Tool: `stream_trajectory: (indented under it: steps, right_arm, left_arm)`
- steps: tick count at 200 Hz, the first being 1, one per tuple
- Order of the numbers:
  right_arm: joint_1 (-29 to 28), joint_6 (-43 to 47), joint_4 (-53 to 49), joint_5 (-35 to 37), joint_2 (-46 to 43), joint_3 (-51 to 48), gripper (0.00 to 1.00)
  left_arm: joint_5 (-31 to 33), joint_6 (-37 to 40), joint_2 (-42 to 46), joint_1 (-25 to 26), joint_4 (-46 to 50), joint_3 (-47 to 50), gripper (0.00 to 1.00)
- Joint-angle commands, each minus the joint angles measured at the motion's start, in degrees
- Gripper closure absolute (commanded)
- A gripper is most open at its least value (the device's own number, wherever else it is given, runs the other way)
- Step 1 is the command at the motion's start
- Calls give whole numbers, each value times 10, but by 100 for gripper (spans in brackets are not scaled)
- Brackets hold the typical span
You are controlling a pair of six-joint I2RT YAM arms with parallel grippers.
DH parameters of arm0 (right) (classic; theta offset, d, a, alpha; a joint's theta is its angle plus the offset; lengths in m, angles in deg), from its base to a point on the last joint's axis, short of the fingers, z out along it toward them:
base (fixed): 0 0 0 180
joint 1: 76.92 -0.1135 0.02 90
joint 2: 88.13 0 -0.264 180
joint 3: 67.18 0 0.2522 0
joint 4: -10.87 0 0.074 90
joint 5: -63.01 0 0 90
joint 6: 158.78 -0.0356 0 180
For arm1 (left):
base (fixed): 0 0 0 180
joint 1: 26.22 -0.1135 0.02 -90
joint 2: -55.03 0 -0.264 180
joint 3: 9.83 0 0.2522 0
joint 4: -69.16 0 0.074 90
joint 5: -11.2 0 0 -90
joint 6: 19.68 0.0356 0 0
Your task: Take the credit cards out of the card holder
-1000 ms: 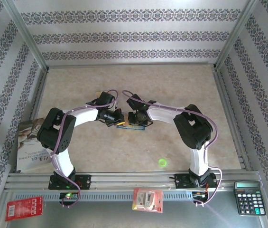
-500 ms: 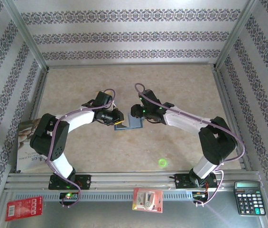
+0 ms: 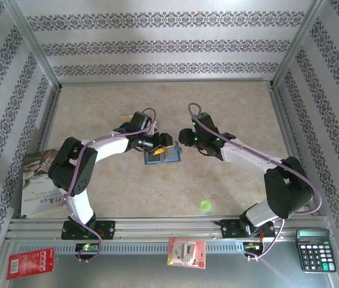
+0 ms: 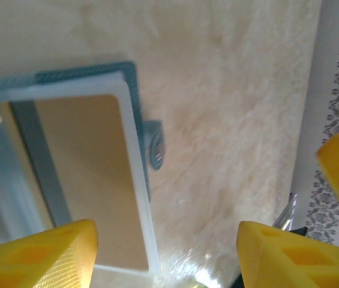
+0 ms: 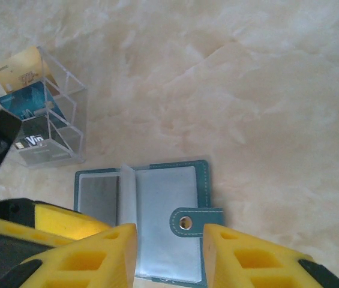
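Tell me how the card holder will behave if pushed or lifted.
The card holder lies open and flat on the smooth table, so a push would probably slide it, not tip it. One clear sleeve stands raised at the fold, so lifted by one panel it may flop open.

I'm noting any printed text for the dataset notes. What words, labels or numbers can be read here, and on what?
"Vi", white letters on the dark card in the clear stand; what follows is unclear.
Gold card and blue card: print too small to read.
Book: title line blurred.
Red packet, red-and-white packet, calculator: too small to read.
Card holder: no text seen.
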Motion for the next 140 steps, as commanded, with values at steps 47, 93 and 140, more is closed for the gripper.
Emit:
stream_trajectory:
  steps: [47, 93, 140]
  right_arm:
    - [-2, -3, 10, -22, 10, 6, 65]
    - [-40, 4, -19, -13, 75, 59, 74]
    - [-68, -18, -28, -31, 154, 102, 77]
  left_arm:
    - [49, 6, 4, -32, 34, -13, 31]
    - [92, 5, 48, -44, 50, 42, 36]
    - [84, -18, 38, -44, 20, 68, 53]
